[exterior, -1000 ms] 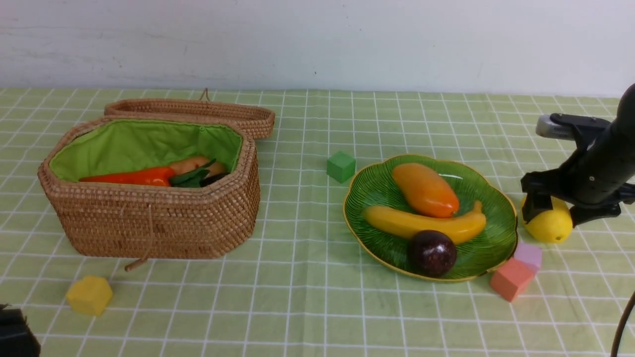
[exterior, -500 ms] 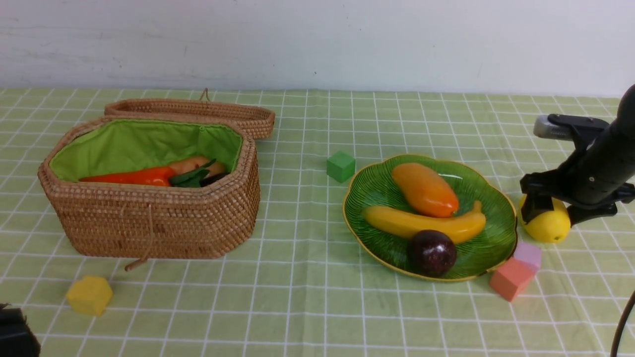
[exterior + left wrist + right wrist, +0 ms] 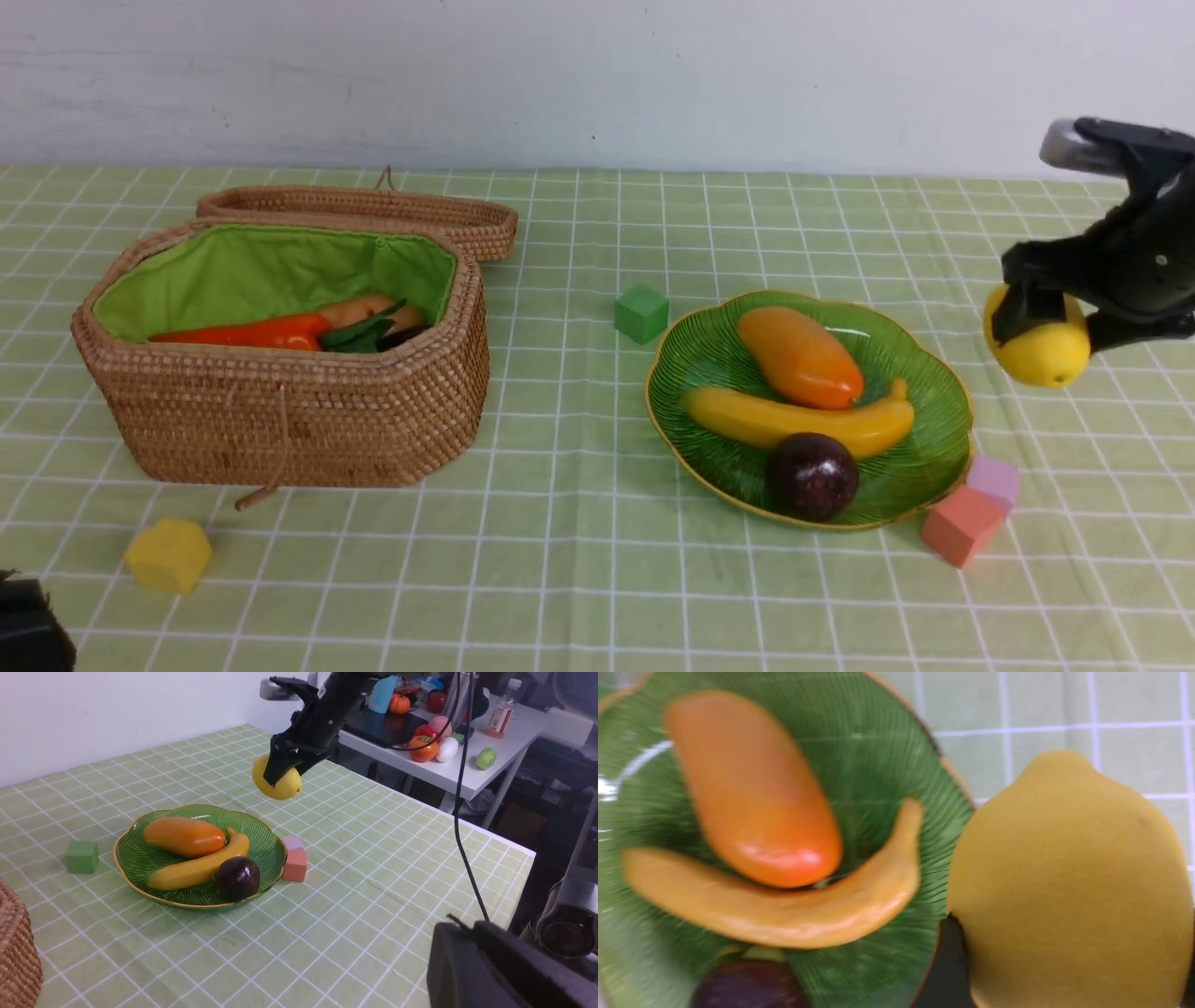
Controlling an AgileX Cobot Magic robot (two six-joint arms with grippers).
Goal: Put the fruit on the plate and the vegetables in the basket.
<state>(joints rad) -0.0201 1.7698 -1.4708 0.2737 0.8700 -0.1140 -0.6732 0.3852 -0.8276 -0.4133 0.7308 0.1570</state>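
My right gripper [image 3: 1055, 327] is shut on the yellow lemon [image 3: 1041, 353], which hangs in the air just right of the green plate [image 3: 709, 355]. The right wrist view shows the lemon [image 3: 1069, 882] large between the dark fingers, beside the plate's rim [image 3: 957, 788]. On the plate lie the mango [image 3: 800, 357], the banana [image 3: 794, 425] and the mangosteen [image 3: 813, 476]. The open basket [image 3: 280, 420] at left holds the carrot [image 3: 252, 331] and the potato [image 3: 359, 306]; a dark tip beside them may be the eggplant. My left gripper [image 3: 28, 625] is held high, its jaws together and holding nothing.
The basket lid [image 3: 373, 210] lies folded back behind it. Small blocks are scattered about: green [image 3: 641, 314], yellow [image 3: 168, 556], pink [image 3: 962, 525] and lilac [image 3: 994, 479], the last two against the plate's near right rim. A white side table [image 3: 448, 772] stands beyond the table's edge.
The right gripper has risen with the lemon, lifting it off the cloth to above the height of the plate's far rim. Everything else is as it was.
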